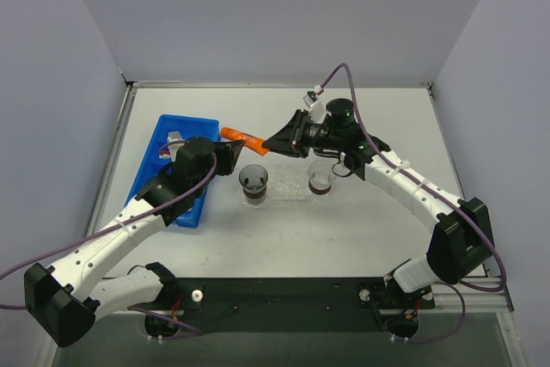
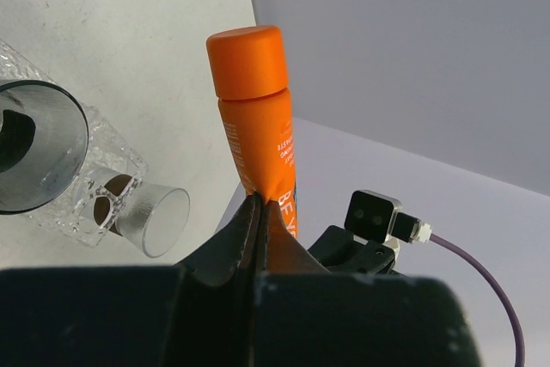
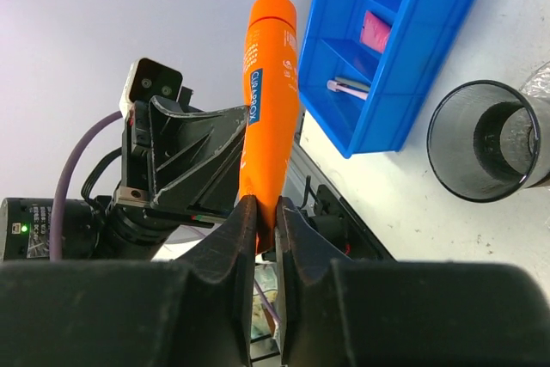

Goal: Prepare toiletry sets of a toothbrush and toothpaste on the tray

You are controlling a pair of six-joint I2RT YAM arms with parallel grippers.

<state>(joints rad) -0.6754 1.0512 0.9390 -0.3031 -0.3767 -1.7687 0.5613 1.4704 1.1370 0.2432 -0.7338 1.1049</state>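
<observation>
Right wrist view alone shows the blue bin (image 3: 421,58) beyond my right gripper (image 3: 265,212), a magenta tube (image 3: 375,32) and the pale toothbrush (image 3: 348,86) in separate compartments. Left wrist view alone shows the clear tray (image 2: 64,212) bearing two cups (image 2: 39,148), left of my left gripper (image 2: 258,208). Both my grippers pinch the orange toothpaste (image 3: 271,66) between them.

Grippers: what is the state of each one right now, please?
Left gripper: closed, holding the orange tube.
Right gripper: closed on the same orange tube, at its flat end.
</observation>
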